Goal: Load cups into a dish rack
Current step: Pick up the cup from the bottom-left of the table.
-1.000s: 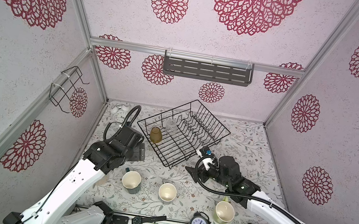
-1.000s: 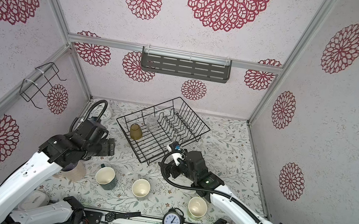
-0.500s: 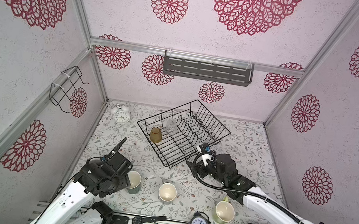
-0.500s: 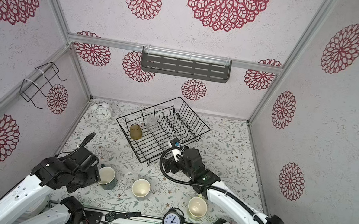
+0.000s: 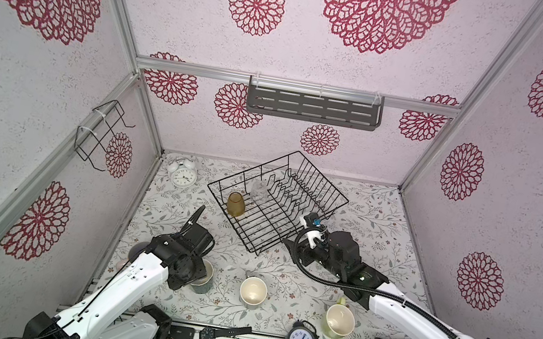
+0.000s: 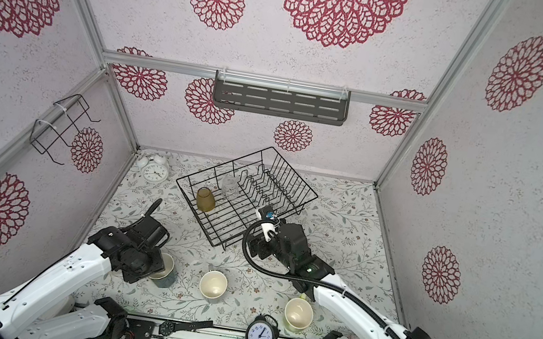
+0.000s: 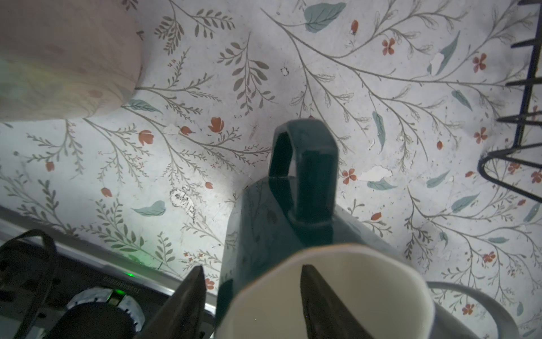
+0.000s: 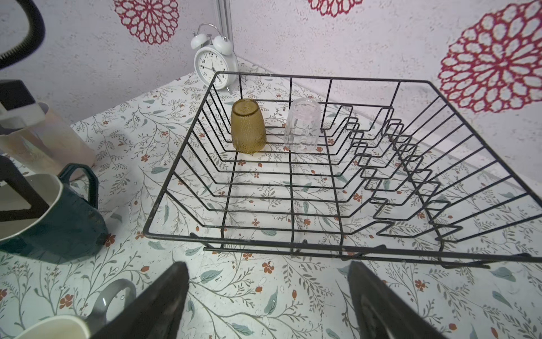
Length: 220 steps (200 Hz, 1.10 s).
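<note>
Dark teal mug point(image 7: 264, 211), front-left on the tabletop, becomes the likely third load: left gripper point(image 7: 251, 266), back from the dish rack point(image 8: 293, 245), narrows astride its wall; right gripper point(image 8: 267, 262) gapes wide.

tumbler point(image 5: 236, 204) and glass point(image 5: 259, 190) inside rack point(image 5: 339, 198), mugs point(image 5: 253, 291) in front

On the floral tabletop point(image 7: 366, 58) the left gripper point(image 7: 252, 268) straddles the dark teal mug point(image 7: 258, 217), jaws apart, one inside its cream interior, one outside.

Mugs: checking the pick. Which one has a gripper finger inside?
The dark teal mug: the left gripper straddles its rim, and no other mug's.
</note>
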Available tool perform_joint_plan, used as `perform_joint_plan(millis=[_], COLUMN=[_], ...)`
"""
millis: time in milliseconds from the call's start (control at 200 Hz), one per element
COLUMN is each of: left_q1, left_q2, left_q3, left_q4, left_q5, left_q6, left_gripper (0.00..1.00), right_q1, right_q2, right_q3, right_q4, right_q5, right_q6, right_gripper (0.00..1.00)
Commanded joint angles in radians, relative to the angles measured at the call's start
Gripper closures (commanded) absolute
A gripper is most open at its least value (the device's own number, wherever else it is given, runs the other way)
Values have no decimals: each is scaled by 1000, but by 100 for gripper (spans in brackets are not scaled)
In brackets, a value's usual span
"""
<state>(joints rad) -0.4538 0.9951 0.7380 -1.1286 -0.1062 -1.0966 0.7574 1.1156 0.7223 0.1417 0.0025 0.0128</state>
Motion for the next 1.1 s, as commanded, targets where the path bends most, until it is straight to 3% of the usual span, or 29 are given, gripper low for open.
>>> perform_joint_plan(millis=[0, 130, 520, 741, 981, 1016, 1041, 1096], left_q1=[10, 26, 33, 53, 60, 62, 64, 66], left_q2=[-34, -46, -53, -114, -187, -192, -195, -193], left_q3=[-34, -74, -45, 45, 224, 243, 254, 273], left_q4=[78, 121, 141, 108, 123, 151, 181, 262], left_q5=[4, 26, 60, 72, 37, 35, 38, 55], left_q6=[-26, -34, 21, 10, 100, 113, 119, 127], left_gripper=[49, 58, 100, 100, 100, 100, 100, 100], right_q1=[5, 5, 5, 5, 6, 6, 6, 6], right_q2=[-46, -51, -39, -27, -26, -20, -16, -12], right_q3=[-15, -33, -48, -37, -3, 2, 5, 6], right_q4=[87, 118, 168, 173, 144, 139, 139, 152], right_q5=[29, 44, 33, 17, 19, 5, 7, 43], right_q6=[20, 51, 65, 75, 58, 41, 28, 42], right_gripper=[12, 13, 14, 14, 14, 11, 2, 1])
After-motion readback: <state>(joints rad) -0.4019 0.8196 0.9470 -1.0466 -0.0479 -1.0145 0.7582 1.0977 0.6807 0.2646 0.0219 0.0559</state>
